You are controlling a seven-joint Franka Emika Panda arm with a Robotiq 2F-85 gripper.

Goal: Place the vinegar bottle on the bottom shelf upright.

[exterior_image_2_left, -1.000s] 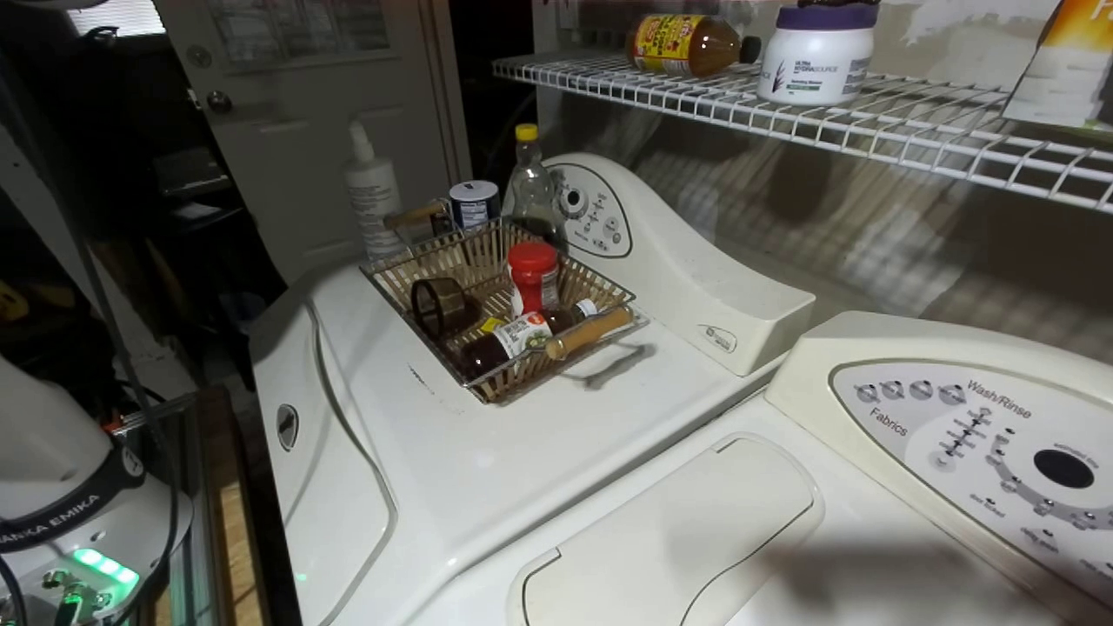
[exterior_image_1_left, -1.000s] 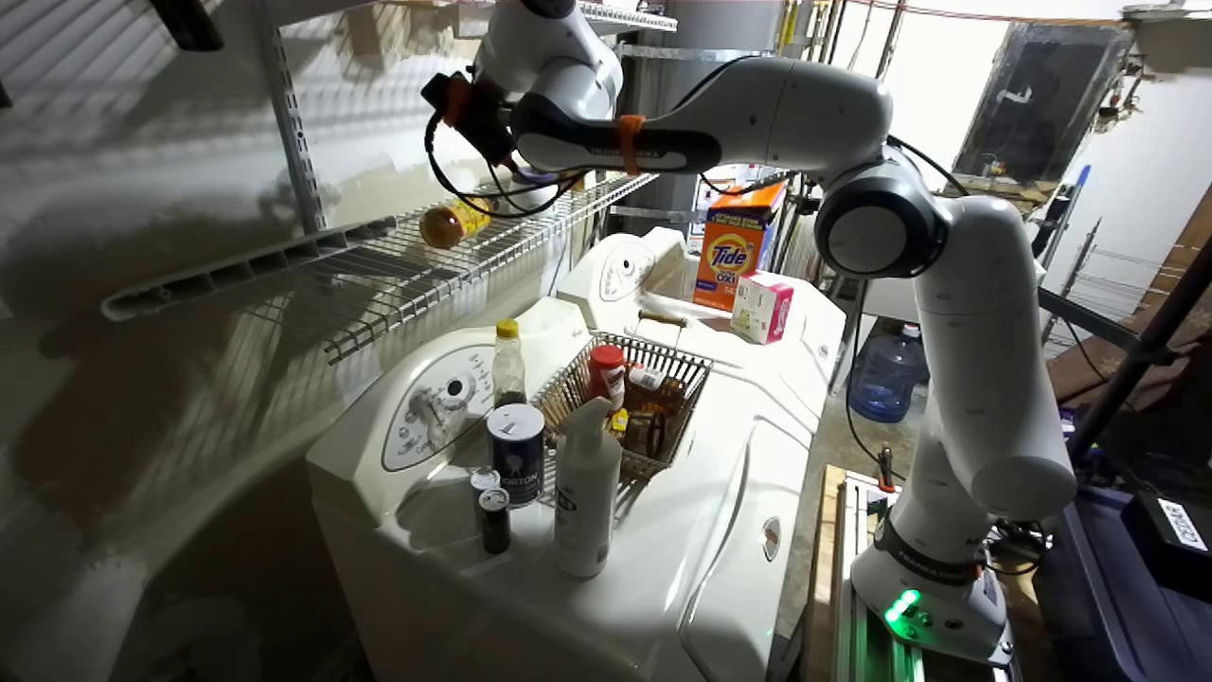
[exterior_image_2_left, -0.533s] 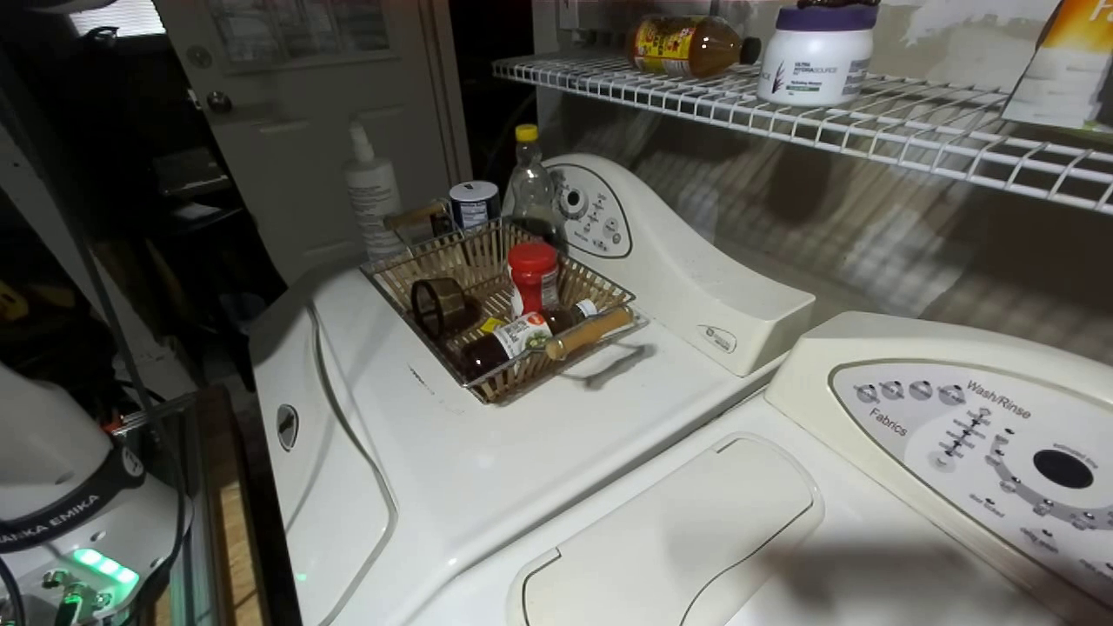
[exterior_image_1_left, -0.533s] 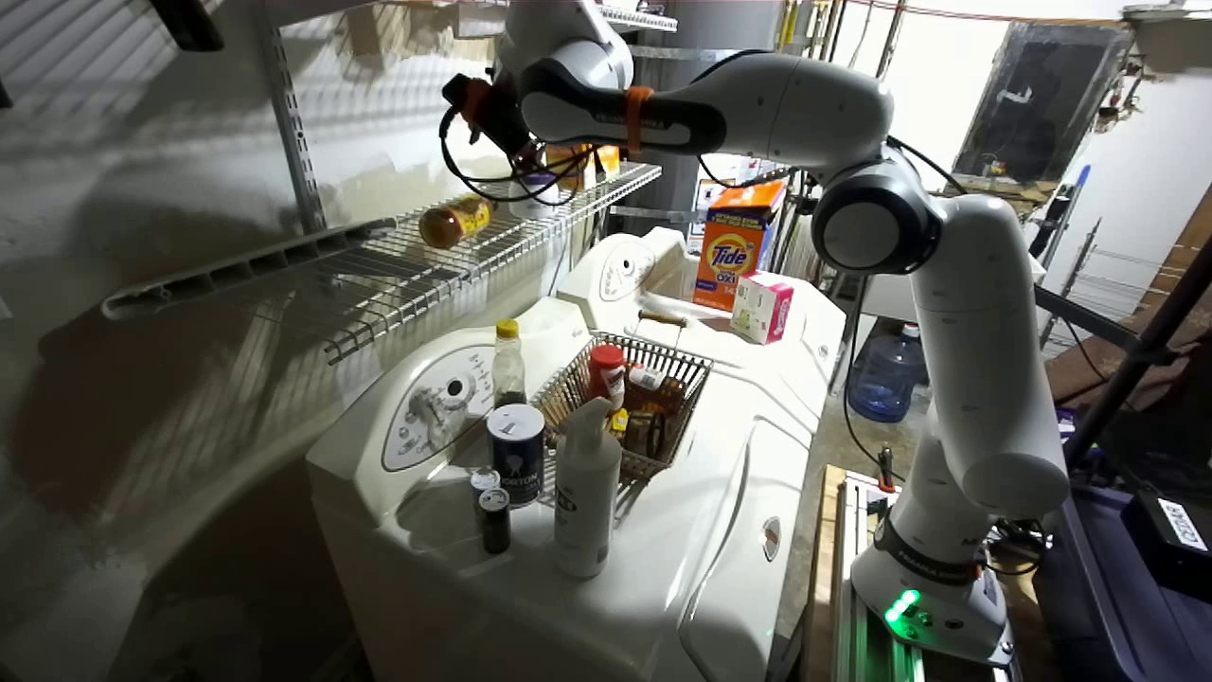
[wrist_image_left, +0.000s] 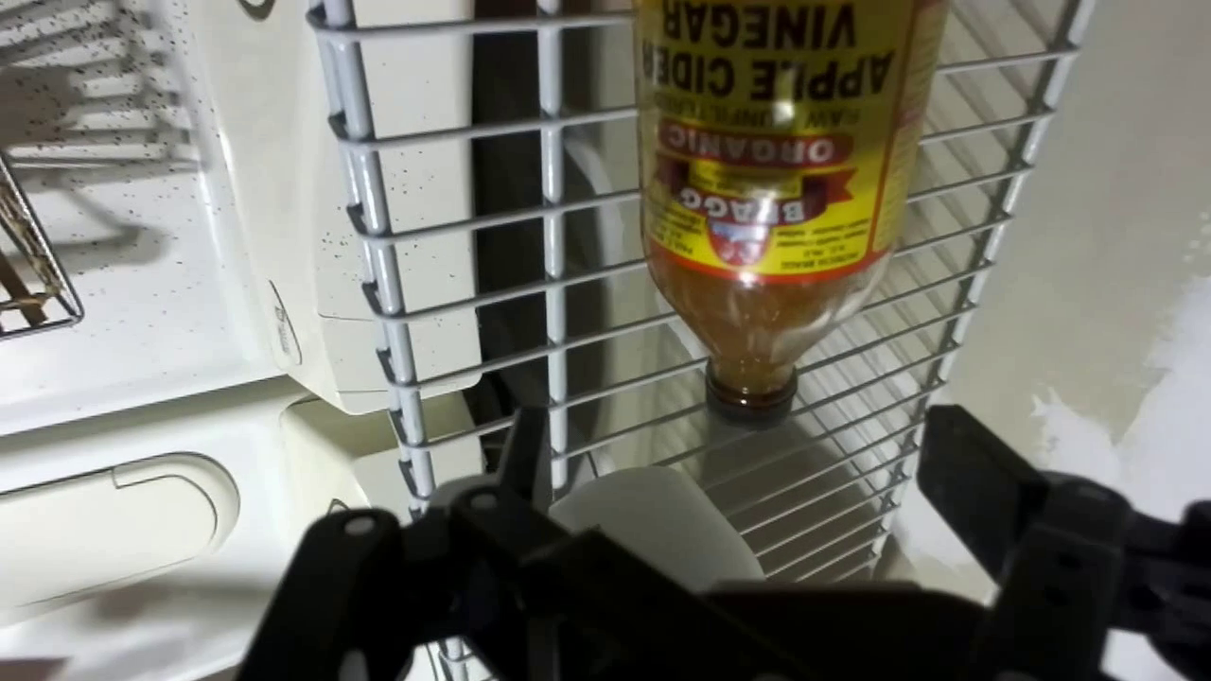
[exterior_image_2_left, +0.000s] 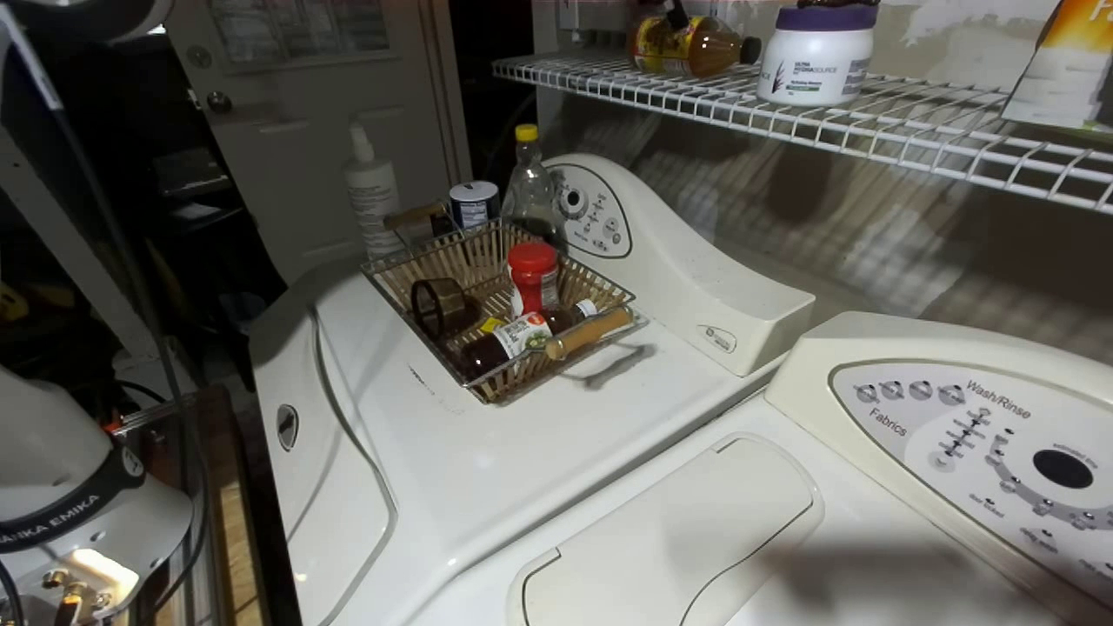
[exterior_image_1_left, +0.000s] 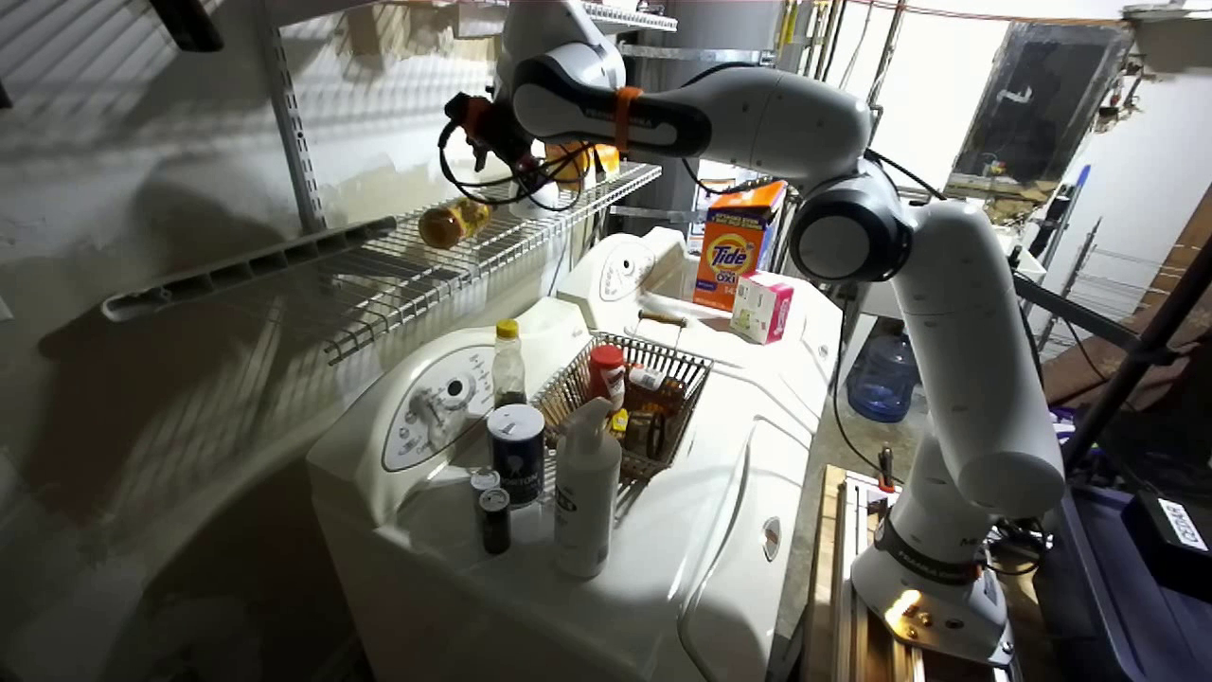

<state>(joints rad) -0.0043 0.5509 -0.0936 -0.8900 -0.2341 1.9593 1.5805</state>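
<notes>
The vinegar bottle (exterior_image_2_left: 717, 48) lies on its side on the bottom shelf (exterior_image_2_left: 913, 143), a pale wire rack along the wall. Its amber liquid and yellow-red label (wrist_image_left: 766, 189) show clearly in the wrist view, the dark cap (wrist_image_left: 750, 402) pointing toward my gripper (wrist_image_left: 739, 416). My black fingers (wrist_image_left: 979, 492) stand wide apart, and the bottle is ahead of them, not gripped. In an exterior view the wrist and gripper (exterior_image_1_left: 519, 156) hang just above the shelf, partly hidden by cables. A black gripper part (exterior_image_2_left: 676, 13) overlaps the bottle's label in an exterior view.
Close to the bottle's cap stands a white jar with purple lid (exterior_image_2_left: 817, 56), something dark on top. An orange box (exterior_image_2_left: 1069, 52) is further along. An upper shelf (exterior_image_1_left: 630, 17) lies above. Below are the white machines, a basket (exterior_image_2_left: 409, 271) and several containers.
The wrist has shifted right and slightly lower in an exterior view, and the elbow has swung left. A black part has come in front of the bottle. The base light turned from green to yellowish.
</notes>
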